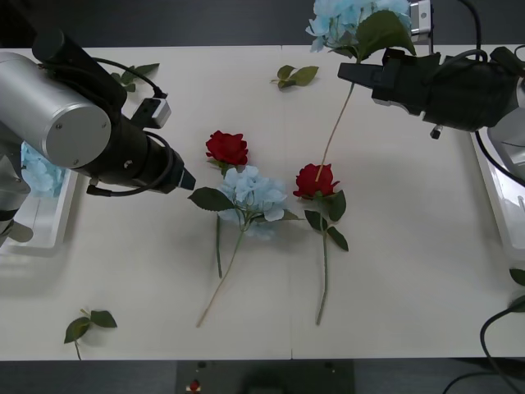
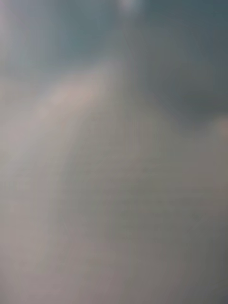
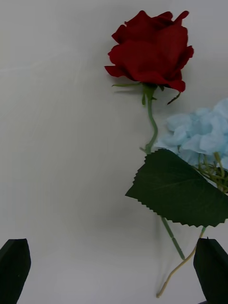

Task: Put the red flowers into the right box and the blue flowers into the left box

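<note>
My right gripper [image 1: 354, 74] hovers over the table's far side, shut on a blue flower's stem. That bloom [image 1: 353, 18] is up at the far edge, and the stem hangs down toward a red flower [image 1: 315, 180] lying mid-table. A second red flower [image 1: 227, 148] [image 3: 152, 50] lies to its left, its stem crossed by another blue flower [image 1: 254, 193] [image 3: 202, 133]. My left gripper [image 1: 187, 179] [image 3: 112, 244] is open just left of this pair, over bare table. The left box [image 1: 59, 215] holds a blue flower [image 1: 37, 174]. The right box [image 1: 502, 193] shows at the right edge.
Small green leaf sprigs lie at the far middle [image 1: 295, 76], far left [image 1: 135, 74], near left [image 1: 86, 324] and right edge [image 1: 518, 277]. A broad leaf [image 3: 183, 194] of the blue flower covers the rose's stem. The right wrist view is blurred.
</note>
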Motion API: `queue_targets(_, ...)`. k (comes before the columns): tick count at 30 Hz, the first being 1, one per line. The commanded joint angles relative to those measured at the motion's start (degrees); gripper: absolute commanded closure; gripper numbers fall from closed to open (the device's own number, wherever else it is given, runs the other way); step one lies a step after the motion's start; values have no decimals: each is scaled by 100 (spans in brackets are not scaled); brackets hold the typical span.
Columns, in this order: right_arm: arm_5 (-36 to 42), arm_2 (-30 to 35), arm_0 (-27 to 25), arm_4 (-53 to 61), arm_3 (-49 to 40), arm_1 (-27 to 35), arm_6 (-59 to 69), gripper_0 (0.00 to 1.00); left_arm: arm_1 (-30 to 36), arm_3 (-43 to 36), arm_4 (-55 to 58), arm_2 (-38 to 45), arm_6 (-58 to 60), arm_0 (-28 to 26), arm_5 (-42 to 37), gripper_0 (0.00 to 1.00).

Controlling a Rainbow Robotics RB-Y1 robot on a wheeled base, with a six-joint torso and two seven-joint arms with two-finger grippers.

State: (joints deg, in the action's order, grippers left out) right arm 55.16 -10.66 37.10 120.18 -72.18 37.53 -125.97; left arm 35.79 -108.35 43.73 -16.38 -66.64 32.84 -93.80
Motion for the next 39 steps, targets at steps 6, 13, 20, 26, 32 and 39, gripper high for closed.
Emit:
queue_targets(6,188,-138,394,260,-129,-537,-560,100,59,-72,1121,522,-1071,109,301,0)
queue_targets(13,-225,-156,421,154,-120,-1433,-1202,100,59,25,2500,1322,-2178,-67,46,0)
queue_targets(20,-656,-147,421,110,-120,-2127,-1263,100,59,772,3951,1937,-3532,-138,-191,0)
queue_targets(26,-832,-156,421,110,-120,-2523,-1307,100,59,1255,4531,2148,-4797,-138,-235,0)
queue_targets(32,-823,-147,421,154,-129,-2646,-1351,100,50,1378,4742,2139,-5254,-129,-200,0)
queue_targets(39,-823,-156,412,198,-120,-2743,-1378,100,50,1370,4750,2016,-5263,-120,-33,0)
